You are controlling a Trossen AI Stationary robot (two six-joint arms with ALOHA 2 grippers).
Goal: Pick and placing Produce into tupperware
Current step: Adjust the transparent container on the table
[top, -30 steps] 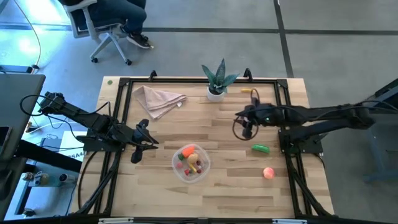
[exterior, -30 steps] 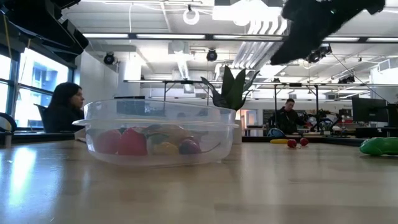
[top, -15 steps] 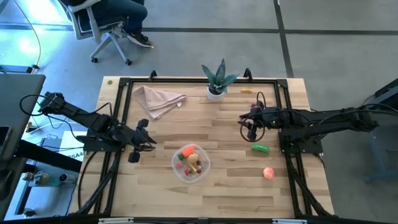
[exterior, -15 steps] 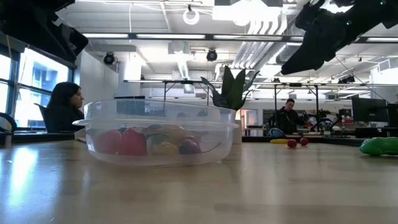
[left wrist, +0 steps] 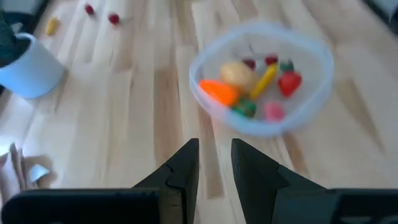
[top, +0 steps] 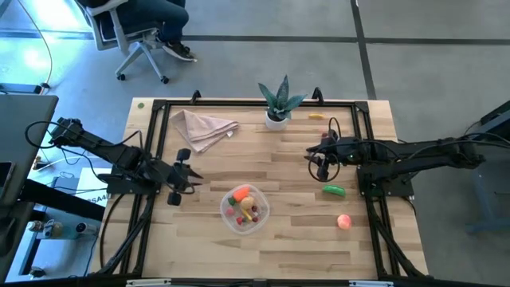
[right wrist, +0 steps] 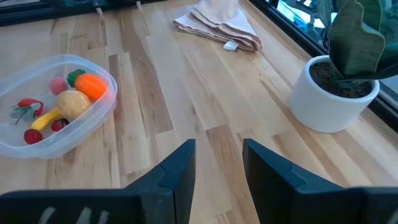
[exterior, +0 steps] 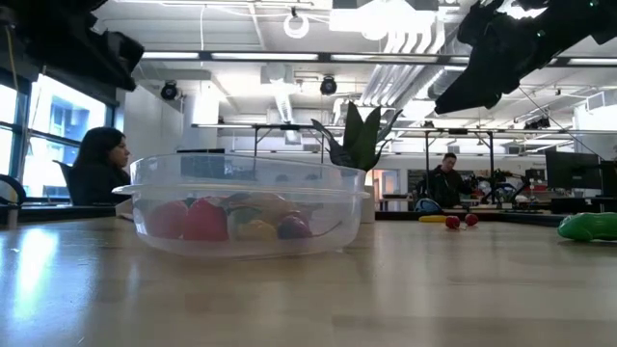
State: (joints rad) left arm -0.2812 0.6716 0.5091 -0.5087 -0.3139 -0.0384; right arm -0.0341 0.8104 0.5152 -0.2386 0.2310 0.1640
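Since a second ago both arms have barely shifted. The right gripper (top: 320, 165) now hovers above the wood, its fingers (right wrist: 176, 167) parted by a moderate gap with nothing between them. The left gripper (top: 177, 190) hangs left of the tub, its fingers (left wrist: 185, 167) nearly together and holding nothing. Just right of it, near the table's middle, sits the shallow round clear plastic tub (top: 263, 214), holding an orange carrot (left wrist: 219, 92), a yellow banana (left wrist: 264, 78), a red strawberry-like piece (left wrist: 290, 83) and other small toy produce. A green toy cucumber (top: 334, 190) lies on the light wooden table (top: 207, 247) near the right gripper, and a pink toy peach (top: 343, 222) lies nearer, both outside the tub. At the far edge stand a green spiky plant in a white pot (top: 278, 102) and a crumpled beige cloth napkin (top: 203, 127). Beyond the table, a seated person (exterior: 100, 166) shows in the office.
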